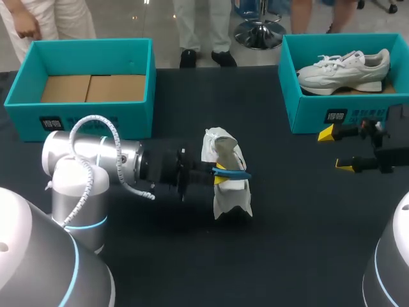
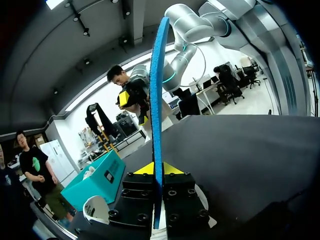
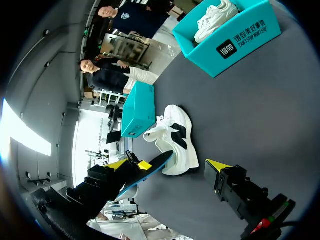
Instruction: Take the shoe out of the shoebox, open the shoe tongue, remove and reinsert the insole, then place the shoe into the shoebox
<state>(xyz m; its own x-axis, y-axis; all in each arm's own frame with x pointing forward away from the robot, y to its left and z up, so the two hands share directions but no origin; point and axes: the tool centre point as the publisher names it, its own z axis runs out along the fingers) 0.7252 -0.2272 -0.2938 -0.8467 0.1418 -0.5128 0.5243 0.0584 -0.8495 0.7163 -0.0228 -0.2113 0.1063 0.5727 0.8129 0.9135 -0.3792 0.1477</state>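
- Our left gripper (image 1: 220, 177) is clamped on the blue insole (image 1: 238, 173), its two fingers pinching the flat faces just above the white shoe (image 1: 225, 147). In the left wrist view the insole (image 2: 159, 90) stands edge-on out of the fingers, thin and gently curved.
- The shoe stands mid-table, sole flat down and opening turned up toward the gripper, well apart from both boxes. The right wrist view shows it as a white sneaker (image 3: 176, 142) with dark side marks.
- Our right gripper (image 1: 337, 149) hangs released near the table's right edge, its yellow tips wide apart with nothing between them.
- We judge the insole to be light, floppy foam. Held at one end, the free end will likely sag or buckle against the shoe's lining, so a grip nearer the middle or heel should steer it better.
- The shoe looks light, with a soft fabric upper and a stiffer sole. It may tip or slide on the dark table (image 1: 287, 243) when the insole is pushed in. We would brace it at the heel collar or sole edge, not at the soft tongue.
- The empty shoebox (image 1: 83, 112) sits at far left. The second shoebox (image 1: 307, 109), at far right, holds another white shoe (image 1: 345, 69).
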